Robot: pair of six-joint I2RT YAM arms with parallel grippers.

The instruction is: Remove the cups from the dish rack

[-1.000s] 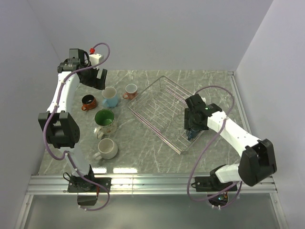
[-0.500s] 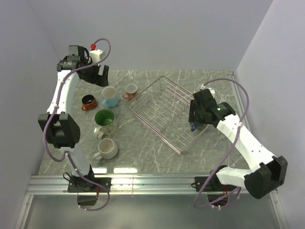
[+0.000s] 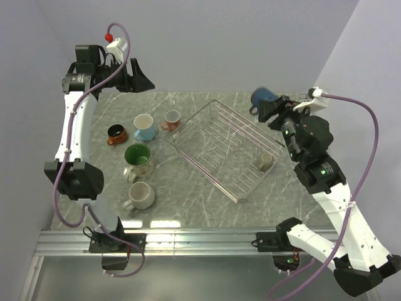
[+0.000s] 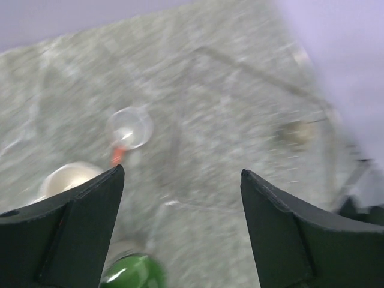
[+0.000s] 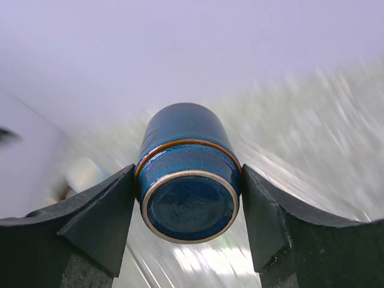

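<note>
The dish rack (image 3: pixel 219 147) holds one olive-grey mug (image 3: pixel 265 162). My right gripper (image 3: pixel 269 105) pinches the dark blue mug (image 5: pixel 187 171) high beyond the rack's far right corner, base toward my wrist, long axis along my fingers, handle hidden in the wrist view. My left gripper (image 4: pixel 180 198) hangs spread, its view blurred

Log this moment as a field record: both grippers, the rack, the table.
left gripper: open, empty, raised
right gripper: shut on dark blue mug, held in the air
dish rack: holds one olive-grey mug
left of rack: floral mug, light blue mug, white mug, orange-red mug, small pinkish-orange mug
</note>
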